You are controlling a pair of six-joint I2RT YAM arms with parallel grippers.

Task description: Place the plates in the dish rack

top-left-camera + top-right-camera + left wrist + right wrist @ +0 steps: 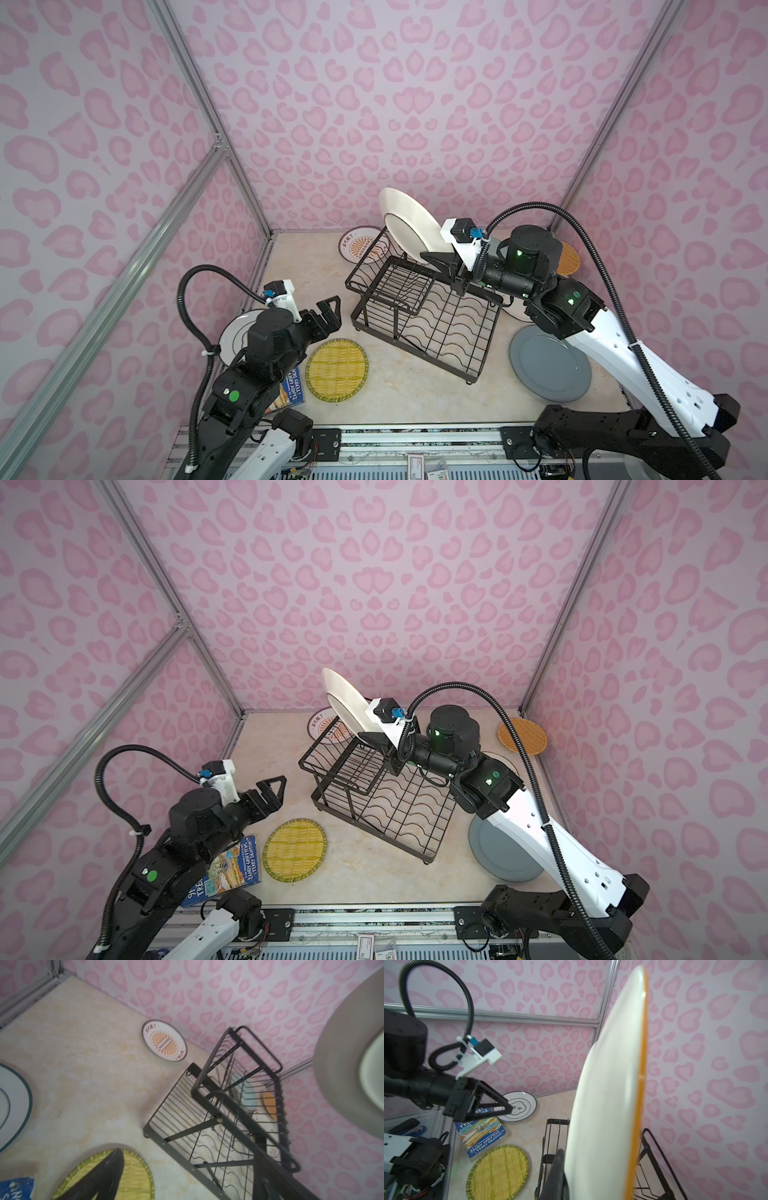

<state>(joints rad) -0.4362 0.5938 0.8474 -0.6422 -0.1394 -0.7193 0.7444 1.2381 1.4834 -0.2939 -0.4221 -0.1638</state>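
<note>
Right wrist view shows your right pincer (560, 1169) clamped on the rim of the white plate (608, 1084). It looks stiff, slick and breakable, so hold it by the edge. Left pincer (328, 313) gapes apart.

Left arm (266, 345) folded low, forearm level; its claw (334, 312) points forward, jaws spread wide, empty. Right arm (615, 345) stretched forward toward the middle; its claw (428, 255) clamped on the lower rim of a near-upright plate (405, 222).
</note>
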